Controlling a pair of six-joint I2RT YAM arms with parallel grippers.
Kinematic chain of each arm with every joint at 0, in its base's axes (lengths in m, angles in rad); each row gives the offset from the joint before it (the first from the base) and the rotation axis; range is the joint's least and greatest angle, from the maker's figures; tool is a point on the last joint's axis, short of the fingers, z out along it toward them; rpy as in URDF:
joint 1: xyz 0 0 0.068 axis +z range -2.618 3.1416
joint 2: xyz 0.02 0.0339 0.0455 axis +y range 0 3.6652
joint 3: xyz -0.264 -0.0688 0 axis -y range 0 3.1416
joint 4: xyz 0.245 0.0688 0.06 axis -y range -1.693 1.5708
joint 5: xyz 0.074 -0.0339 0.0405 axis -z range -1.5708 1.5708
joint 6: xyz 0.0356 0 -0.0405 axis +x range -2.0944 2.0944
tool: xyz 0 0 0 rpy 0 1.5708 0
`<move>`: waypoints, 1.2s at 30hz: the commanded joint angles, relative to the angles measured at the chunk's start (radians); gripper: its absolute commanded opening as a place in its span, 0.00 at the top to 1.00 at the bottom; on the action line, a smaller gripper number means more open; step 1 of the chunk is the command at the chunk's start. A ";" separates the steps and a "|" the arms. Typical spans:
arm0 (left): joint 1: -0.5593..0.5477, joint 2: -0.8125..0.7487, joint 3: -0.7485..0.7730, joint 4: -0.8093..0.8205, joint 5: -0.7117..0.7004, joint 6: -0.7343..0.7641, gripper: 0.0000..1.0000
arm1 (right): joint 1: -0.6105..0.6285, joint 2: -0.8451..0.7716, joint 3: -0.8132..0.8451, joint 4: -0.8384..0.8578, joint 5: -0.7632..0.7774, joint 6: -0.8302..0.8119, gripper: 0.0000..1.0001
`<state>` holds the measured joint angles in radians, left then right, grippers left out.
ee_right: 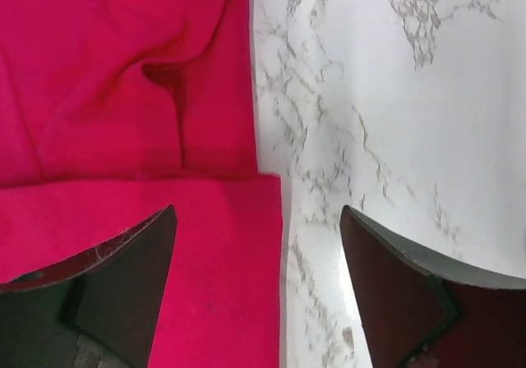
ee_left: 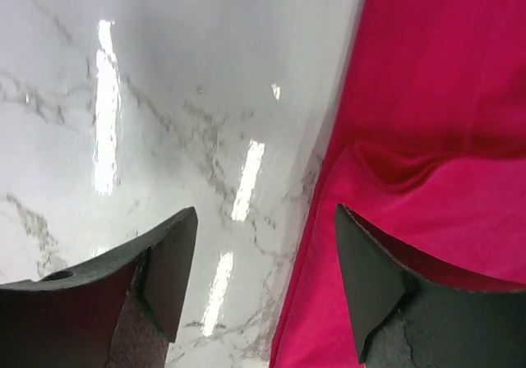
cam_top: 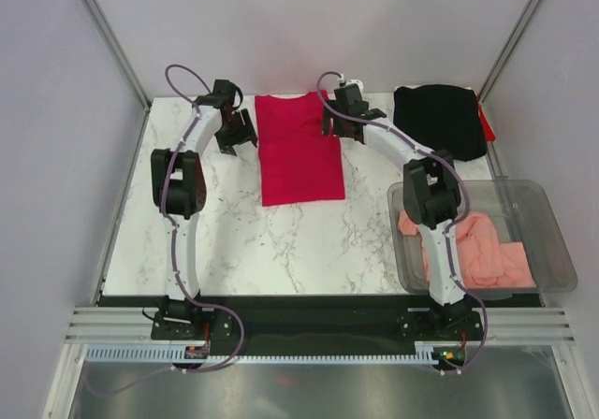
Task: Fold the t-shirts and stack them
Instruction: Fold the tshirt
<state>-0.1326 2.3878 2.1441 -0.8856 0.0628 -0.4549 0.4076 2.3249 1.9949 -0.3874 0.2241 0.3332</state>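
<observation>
Lying folded into a long rectangle, the crimson t-shirt (cam_top: 298, 152) is stretching from the desk's (cam_top: 234, 241) twelve o'clock edge toward its centre. The left jaws are hanging wide open over the shirt's nine o'clock edge, and the right jaws are gaping likewise over its three o'clock edge, both gripping nothing. The black t-shirt (cam_top: 438, 120) is sitting at two o'clock, and the salmon-pink t-shirt (cam_top: 487, 251) is lying crumpled in the clear bin (cam_top: 552, 215) at four o'clock.

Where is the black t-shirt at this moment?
In the top view, the black t-shirt lies at the far right corner of the table, beyond the clear bin and right of the red t-shirt.
</observation>
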 commanded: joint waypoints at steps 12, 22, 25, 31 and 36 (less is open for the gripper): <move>-0.058 -0.657 -0.820 0.247 0.089 -0.053 0.27 | -0.006 -0.538 -0.922 0.347 -0.376 0.365 0.26; -0.099 -0.676 -1.070 0.499 0.249 -0.126 0.30 | -0.009 -0.481 -1.005 0.380 -0.382 0.368 0.37; -0.119 -0.653 -1.098 0.551 0.250 -0.143 0.31 | -0.009 -0.496 -1.051 0.418 -0.379 0.372 0.42; -0.142 -0.605 -1.107 0.589 0.229 -0.165 0.43 | -0.007 -0.481 -1.076 0.450 -0.393 0.371 0.50; -0.147 -0.599 -1.107 0.597 0.212 -0.166 0.60 | -0.007 -0.467 -1.081 0.469 -0.407 0.377 0.60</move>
<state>-0.2749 1.7805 1.0401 -0.3374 0.2863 -0.5926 0.3962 1.8202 0.9421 0.1017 -0.1665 0.7078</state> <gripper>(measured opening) 0.418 0.415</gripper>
